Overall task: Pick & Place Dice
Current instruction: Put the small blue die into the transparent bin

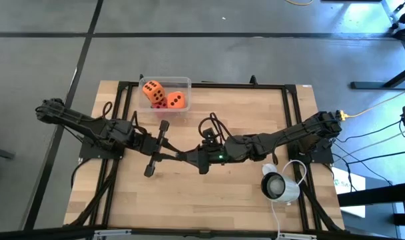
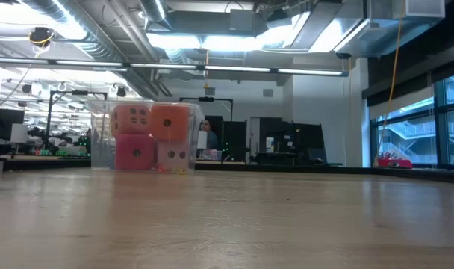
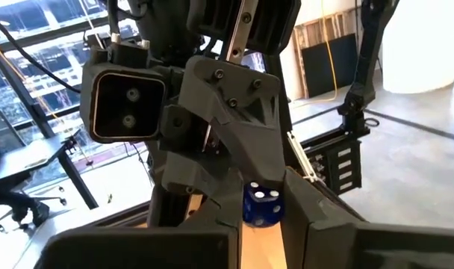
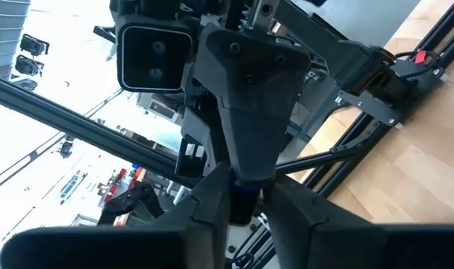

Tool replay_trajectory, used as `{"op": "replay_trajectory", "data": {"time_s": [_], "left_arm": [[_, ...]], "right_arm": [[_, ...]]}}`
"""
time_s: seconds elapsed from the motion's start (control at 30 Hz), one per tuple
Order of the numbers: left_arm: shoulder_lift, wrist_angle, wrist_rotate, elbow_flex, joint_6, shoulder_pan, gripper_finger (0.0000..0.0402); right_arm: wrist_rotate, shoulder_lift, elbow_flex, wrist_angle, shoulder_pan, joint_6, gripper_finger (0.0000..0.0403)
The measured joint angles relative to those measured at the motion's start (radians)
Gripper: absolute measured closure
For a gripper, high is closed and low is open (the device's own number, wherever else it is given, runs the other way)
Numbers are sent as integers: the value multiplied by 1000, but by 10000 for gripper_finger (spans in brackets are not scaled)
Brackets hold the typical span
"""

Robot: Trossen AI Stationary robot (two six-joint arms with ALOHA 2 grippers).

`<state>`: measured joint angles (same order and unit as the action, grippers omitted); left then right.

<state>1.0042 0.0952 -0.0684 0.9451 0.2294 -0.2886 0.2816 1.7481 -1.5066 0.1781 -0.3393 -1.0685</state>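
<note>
1. Seen from above, where the two arms meet over the middle of the surface (image 1: 256,200), the left claw (image 1: 184,156) and right claw (image 1: 199,159) stand tip to tip. What is between them is hidden from this view. A clear tub (image 1: 182,112) sits near the far edge, left of centre, with two orange dice (image 1: 153,91) showing on top. It lies closer to the left arm than to the right.

2. At surface level, the tub (image 2: 100,142) holds four dice stacked two on two: orange ones above, a red die (image 2: 135,153) and a pale pink die (image 2: 175,155) below. Neither arm shows here.

3. From the left wrist, a blue die (image 3: 263,205) sits between that arm's own fingers, which press on both its sides, so the left claw (image 3: 263,228) looks clenched on it. The right claw reaches the same die from the opposite side.

4. From the right wrist, the blue die (image 4: 242,203) is mostly covered. I cannot tell whether the right claw grips it or has let go. It looks like a hand-over, with the tub on the left arm's side.
</note>
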Motion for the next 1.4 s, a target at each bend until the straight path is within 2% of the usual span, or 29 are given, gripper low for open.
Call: {"op": "replay_trajectory", "data": {"time_s": [0.1,0.37,0.63,0.7,0.8,1.07,1.23,1.4], "left_arm": [[-1,10,-13,0,-50,-1,386],[-7,15,-50,0,-120,0,386],[-30,13,-179,0,-172,4,386],[-45,7,-215,0,-226,22,386],[-67,7,-217,-1,-290,73,386],[-124,-76,-14,-1,-446,337,386],[-138,-332,-15,0,-481,576,386],[-83,-545,-25,0,-448,833,386]], "right_arm": [[1,0,0,17,1,8,291],[8,0,0,37,2,2,246],[101,0,0,71,2,15,237],[143,0,0,73,2,29,237],[195,0,0,69,1,57,237],[188,-49,0,16,12,110,237],[182,-150,0,-131,11,135,237],[197,-239,-1,-278,11,138,237]]}}
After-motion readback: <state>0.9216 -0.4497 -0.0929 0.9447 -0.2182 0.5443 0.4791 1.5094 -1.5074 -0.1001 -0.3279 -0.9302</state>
